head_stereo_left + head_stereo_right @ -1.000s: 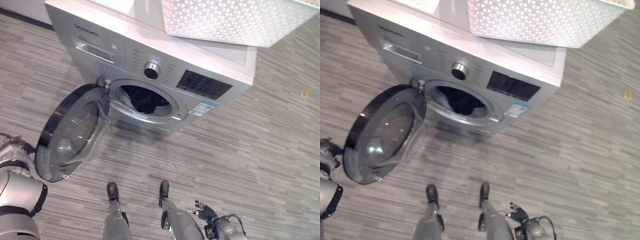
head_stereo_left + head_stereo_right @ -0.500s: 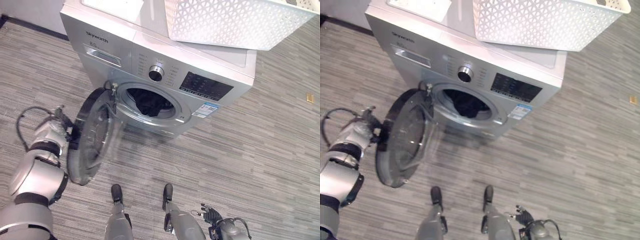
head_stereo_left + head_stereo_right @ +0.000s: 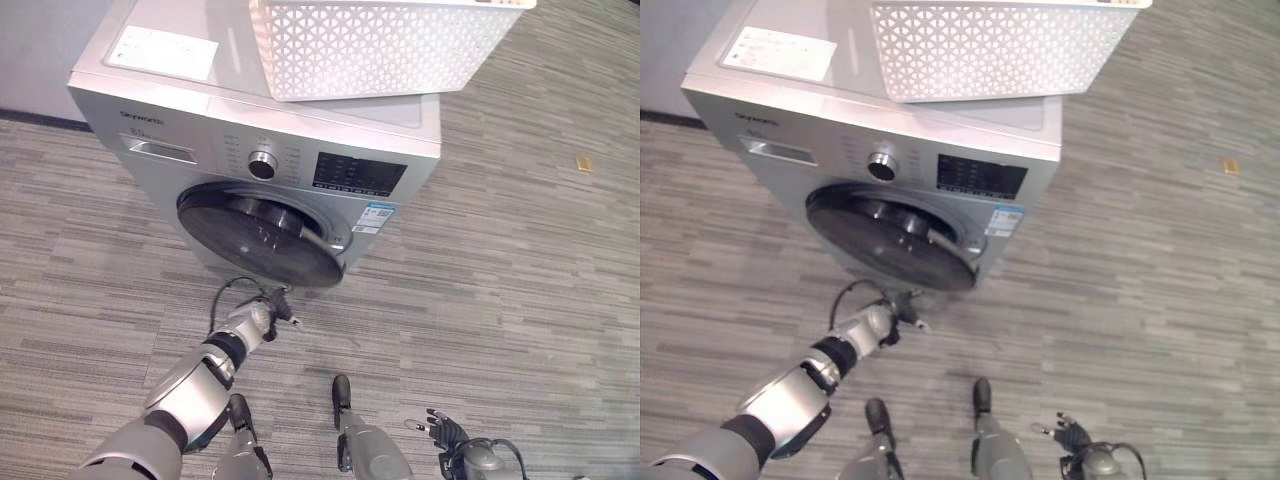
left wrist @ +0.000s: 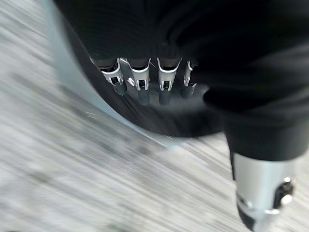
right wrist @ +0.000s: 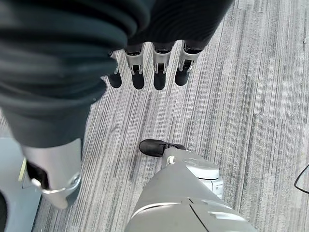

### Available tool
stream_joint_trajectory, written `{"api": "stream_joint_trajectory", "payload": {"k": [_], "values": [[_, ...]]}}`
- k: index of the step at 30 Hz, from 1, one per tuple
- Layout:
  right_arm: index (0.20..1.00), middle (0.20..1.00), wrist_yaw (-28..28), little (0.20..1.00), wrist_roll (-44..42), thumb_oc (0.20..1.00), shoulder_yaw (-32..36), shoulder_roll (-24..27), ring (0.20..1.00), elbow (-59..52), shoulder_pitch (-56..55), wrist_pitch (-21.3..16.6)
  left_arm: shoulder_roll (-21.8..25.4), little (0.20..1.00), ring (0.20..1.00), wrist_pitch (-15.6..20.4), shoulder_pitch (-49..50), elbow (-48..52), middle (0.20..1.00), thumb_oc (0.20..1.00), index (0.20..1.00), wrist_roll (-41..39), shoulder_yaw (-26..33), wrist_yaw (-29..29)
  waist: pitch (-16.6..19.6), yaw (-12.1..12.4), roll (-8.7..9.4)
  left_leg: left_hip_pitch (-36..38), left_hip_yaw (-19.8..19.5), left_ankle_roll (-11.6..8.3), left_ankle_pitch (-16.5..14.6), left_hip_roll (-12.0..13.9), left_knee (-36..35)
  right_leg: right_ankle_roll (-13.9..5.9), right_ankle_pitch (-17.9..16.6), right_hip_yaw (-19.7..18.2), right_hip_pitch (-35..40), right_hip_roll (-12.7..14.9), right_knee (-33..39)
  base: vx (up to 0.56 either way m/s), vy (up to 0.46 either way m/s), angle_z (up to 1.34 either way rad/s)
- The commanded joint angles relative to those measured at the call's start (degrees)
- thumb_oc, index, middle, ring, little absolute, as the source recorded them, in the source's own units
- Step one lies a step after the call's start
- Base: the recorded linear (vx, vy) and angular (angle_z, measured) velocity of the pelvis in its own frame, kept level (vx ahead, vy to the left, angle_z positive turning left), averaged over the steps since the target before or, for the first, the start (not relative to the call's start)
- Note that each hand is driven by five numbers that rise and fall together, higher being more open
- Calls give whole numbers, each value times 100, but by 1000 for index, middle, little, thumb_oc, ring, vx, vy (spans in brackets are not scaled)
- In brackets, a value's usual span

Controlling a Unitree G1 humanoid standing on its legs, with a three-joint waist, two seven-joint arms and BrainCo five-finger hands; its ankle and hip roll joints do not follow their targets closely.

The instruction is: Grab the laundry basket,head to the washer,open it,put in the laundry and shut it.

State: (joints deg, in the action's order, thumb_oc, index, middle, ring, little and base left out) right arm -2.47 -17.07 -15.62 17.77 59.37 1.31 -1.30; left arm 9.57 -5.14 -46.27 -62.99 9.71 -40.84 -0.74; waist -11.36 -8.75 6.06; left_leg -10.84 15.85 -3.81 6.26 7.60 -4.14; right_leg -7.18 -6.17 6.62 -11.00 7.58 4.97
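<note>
Two hands show in this moment, and going from left to right the left hand (image 3: 262, 318) comes first: its arm reaches up from the lower left toward the front of the silver washer (image 3: 150, 170), and the hand sits just below the lower rim of the round dark door (image 3: 262, 232). In the left wrist view its fingers (image 4: 141, 84) hang fairly straight and relaxed, tips close to the door's dark glass, with nothing curled in them; whether the tips touch the door cannot be told. The door stands partly open, with a clear gap between it and the washer's front. On top of the washer, toward its right side, stands the white perforated laundry basket (image 3: 380, 45), with a white sheet (image 3: 160, 52) lying flat on the lid to its left. Farther right and low down, the right hand (image 3: 448, 434) hangs over the grey striped floor (image 3: 520, 280), its fingers (image 5: 159, 72) straight and loose, holding nothing.
</note>
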Motion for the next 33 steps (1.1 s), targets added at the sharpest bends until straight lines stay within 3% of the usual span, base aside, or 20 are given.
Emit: {"api": "stream_joint_trajectory", "payload": {"k": [1,3,4,7,9,10,12,13,19,22,24,26,31,33], "values": [[1000,1000,205,1000,49,1000,97,315,1000,22,-53,-110,101,1000,1000,478,-804,-253,1000,1000,1000,-683,687,780,-146,56,46,-238,-528,-122,-319,281,465,-358,504,-63,112,241,-212,0,0,0],[1000,1000,243,1000,4,1000,107,299,1000,47,-73,-178,103,1000,1000,652,-929,-101,1000,1000,1000,-920,814,1079,-127,52,29,-222,-537,-125,-301,270,426,-361,505,-39,126,243,-203,4,-6,2],[1000,1000,254,1000,-11,1000,123,275,1000,-36,-162,-288,303,1000,1000,847,-605,434,1000,1000,1000,-1314,966,1106,-69,48,-25,-164,-517,-132,-282,253,331,-377,506,-17,166,247,-169,0,0,0],[1000,1000,206,1000,71,1000,239,228,1000,-323,-392,-333,821,1000,1000,1058,119,1522,1000,1000,1000,-1471,1082,1042,-14,123,-116,-82,-499,-136,-292,246,318,-380,523,29,235,269,-169,13,1,-3],[1000,1000,200,1000,116,1000,460,59,1000,-323,-548,-355,1150,1000,1000,1333,1539,2735,1000,1000,1000,-1990,1570,940,89,268,-236,52,-531,-135,-294,213,255,-375,562,97,384,294,-160,42,-8,0],[1000,1000,200,1000,116,1000,457,59,1000,-324,-550,-355,1152,1000,1000,1330,1545,2741,1000,1000,1000,-1990,1572,939,92,265,-236,52,-532,-135,-294,212,254,-375,562,99,385,295,-159,27,-15,3],[1000,1000,207,1000,129,1000,565,-10,1000,-437,-620,-378,1375,1000,1000,1563,2481,3344,1000,1000,1000,-2310,1887,782,184,351,-291,118,-557,-128,-281,177,198,-378,557,133,468,312,-142,29,-22,16],[1000,1000,142,1000,141,1000,637,-102,1000,-643,-765,-445,1475,1000,1000,1875,3575,3579,1000,1000,1000,-2826,2301,512,316,453,-347,299,-563,-124,-271,148,87,-387,574,191,621,333,-128,54,-43,13],[1000,1000,70,1000,56,1000,777,-232,1000,-758,-992,-513,1251,1000,1000,1942,4659,3096,1000,1000,1000,-3529,2899,130,559,618,-430,551,-641,-106,-253,87,-13,-378,626,348,896,368,-153,23,-29,11],[1000,1000,62,1000,36,1000,869,-266,1000,-890,-1115,-524,1225,1000,1000,1971,4949,2881,1000,1000,1000,-3443,3046,84,669,663,-455,598,-673,-106,-231,72,-49,-375,634,403,961,378,-169,-5,-29,17],[1000,1000,88,1000,-72,1000,952,-420,1000,-953,-1281,-606,1144,1000,1000,2184,5194,2469,1000,1000,1000,-3028,3355,421,774,709,-465,674,-717,-97,-220,36,-85,-368,655,445,1059,381,-185,-27,-28,17],[1000,1000,146,1000,-105,1000,996,-459,1000,-943,-1352,-612,983,1000,1000,2058,5142,1418,1000,1000,1000,-2679,3597,741,865,708,-468,755,-712,-88,-239,25,-86,-363,659,433,1124,394,-175,-46,-20,3],[1000,1000,203,1000,-63,1000,968,-518,1000,-809,-1397,-602,886,1000,1000,2011,5110,287,1000,1000,1000,-2487,3942,944,960,684,-452,856,-672,-95,-268,27,-86,-363,667,384,1146,393,-190,-23,-7,-4],[1000,1000,173,1000,-182,1000,1011,-573,1000,-661,-1414,-533,795,1000,1000,1730,5122,-649,1000,1000,1000,-2423,4194,811,1045,597,-436,942,-630,-101,-299,46,-86,-331,694,300,1165,363,-244,-31,-17,-12]]}}
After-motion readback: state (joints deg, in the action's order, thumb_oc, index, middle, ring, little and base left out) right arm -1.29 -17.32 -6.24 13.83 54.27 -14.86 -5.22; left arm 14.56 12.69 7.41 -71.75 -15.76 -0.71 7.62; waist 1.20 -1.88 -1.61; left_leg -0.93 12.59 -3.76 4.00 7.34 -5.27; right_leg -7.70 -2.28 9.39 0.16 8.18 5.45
